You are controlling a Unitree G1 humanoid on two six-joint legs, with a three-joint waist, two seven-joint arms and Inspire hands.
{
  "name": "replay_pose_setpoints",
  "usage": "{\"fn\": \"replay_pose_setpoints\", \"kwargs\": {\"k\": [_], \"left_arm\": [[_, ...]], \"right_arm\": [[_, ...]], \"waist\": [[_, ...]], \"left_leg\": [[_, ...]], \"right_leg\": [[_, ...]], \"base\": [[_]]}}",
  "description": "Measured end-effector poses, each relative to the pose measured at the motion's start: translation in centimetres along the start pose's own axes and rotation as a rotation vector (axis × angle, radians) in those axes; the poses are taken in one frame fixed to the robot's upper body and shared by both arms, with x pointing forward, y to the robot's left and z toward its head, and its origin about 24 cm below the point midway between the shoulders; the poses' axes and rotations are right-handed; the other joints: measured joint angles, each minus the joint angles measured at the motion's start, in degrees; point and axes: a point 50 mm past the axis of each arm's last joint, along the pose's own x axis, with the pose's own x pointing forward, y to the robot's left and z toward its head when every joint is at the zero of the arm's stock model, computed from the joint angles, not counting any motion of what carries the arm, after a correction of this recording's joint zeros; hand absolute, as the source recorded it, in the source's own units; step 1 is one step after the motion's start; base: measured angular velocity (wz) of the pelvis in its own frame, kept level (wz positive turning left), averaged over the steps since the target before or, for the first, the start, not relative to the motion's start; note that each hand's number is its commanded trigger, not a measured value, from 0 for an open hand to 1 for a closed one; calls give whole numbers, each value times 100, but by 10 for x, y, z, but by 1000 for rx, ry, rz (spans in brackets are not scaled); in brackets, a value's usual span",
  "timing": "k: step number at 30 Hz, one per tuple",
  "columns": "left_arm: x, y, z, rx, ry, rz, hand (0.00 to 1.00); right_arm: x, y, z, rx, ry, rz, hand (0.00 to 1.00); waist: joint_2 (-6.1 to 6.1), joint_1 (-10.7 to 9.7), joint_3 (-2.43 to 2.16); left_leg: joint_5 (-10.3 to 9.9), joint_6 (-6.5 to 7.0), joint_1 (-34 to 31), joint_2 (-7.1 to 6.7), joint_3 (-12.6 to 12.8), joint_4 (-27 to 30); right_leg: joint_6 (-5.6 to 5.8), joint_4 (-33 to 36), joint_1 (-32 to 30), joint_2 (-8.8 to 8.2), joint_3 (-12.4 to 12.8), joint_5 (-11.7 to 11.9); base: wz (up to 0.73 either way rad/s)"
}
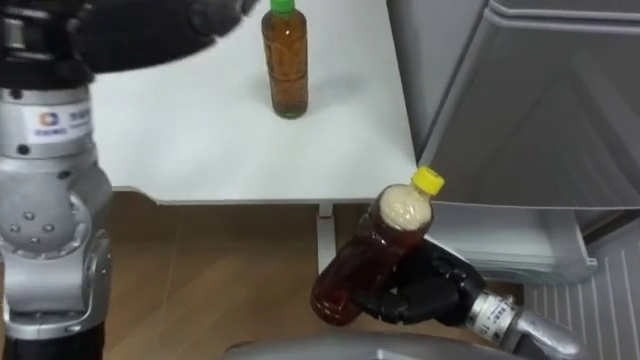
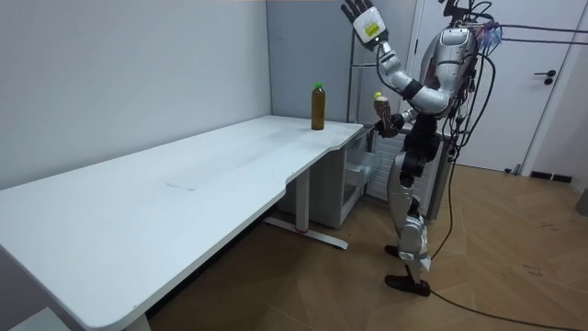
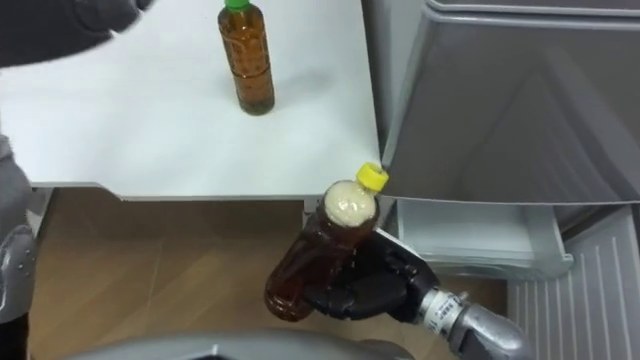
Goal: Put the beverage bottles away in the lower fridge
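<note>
My right hand [image 1: 430,292] is shut on a brown drink bottle with a yellow cap [image 1: 372,255]. It holds the bottle tilted, cap up, below the table's edge and just left of the fridge. A second brown bottle with a green cap [image 1: 285,62] stands upright on the white table [image 1: 200,140], near its right end. The grey fridge [image 1: 540,110] fills the right side, and its lower compartment [image 1: 500,245] stands pulled open, white inside. My left hand [image 2: 361,17] is raised high above the table, open with its fingers spread. I stand at the table's end beside the fridge.
The table's rounded corner [image 1: 405,165] lies between the held bottle and the green-capped one. The table leg [image 1: 326,235] stands on wooden floor [image 1: 220,270] below. My raised left forearm [image 1: 45,200] takes up the left side. A white door [image 2: 551,83] is behind me.
</note>
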Motion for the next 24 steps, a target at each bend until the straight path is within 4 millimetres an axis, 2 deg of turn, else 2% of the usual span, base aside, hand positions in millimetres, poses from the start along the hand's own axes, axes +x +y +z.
{"fn": "replay_pose_setpoints", "kwargs": {"k": [4,5,6,8,12,16,18,24], "left_arm": [[1,16,10,162,-103,144,0],[1,20,11,183,-112,189,0],[1,23,11,195,-117,212,0],[1,36,14,241,-139,314,0],[-2,60,17,333,-163,465,0],[-8,86,12,397,-146,624,0],[-14,95,7,447,-117,658,0],[-55,131,-10,581,120,792,0]], "right_arm": [[-6,5,-11,28,10,-20,100],[-8,6,-14,37,15,-24,100],[-8,7,-15,41,16,-24,100],[-11,10,-19,57,22,-32,100],[-15,11,-25,81,32,-57,100],[-21,5,-23,82,20,-122,100],[-25,1,-22,85,12,-164,100],[-38,-15,-19,108,5,-330,100]], "waist": [[-72,204,-17],[-97,293,-35],[-83,313,-28],[-113,392,-50],[-112,486,-52],[-103,578,-58],[-96,583,-60],[-55,418,-68]], "left_leg": [[0,0,-9,-5,-82,10],[0,1,-12,-6,-82,6],[-1,1,-7,-6,-85,7],[-2,0,8,-2,-101,7],[-4,0,117,-8,-122,-27],[-3,1,153,-15,-166,-53],[-3,1,192,-18,-203,-56],[-2,1,167,-34,-254,-76]], "right_leg": [[2,-4,24,-3,-86,-2],[2,0,48,-4,-91,-2],[2,0,60,-4,-100,-2],[2,-14,105,-3,-137,-1],[-1,-93,230,-5,-165,1],[-1,-90,279,-13,-196,1],[1,-100,329,-14,-226,-1],[8,-184,333,-32,-301,-10]], "base": [[8],[0],[4],[2],[3],[4],[7],[3]]}}
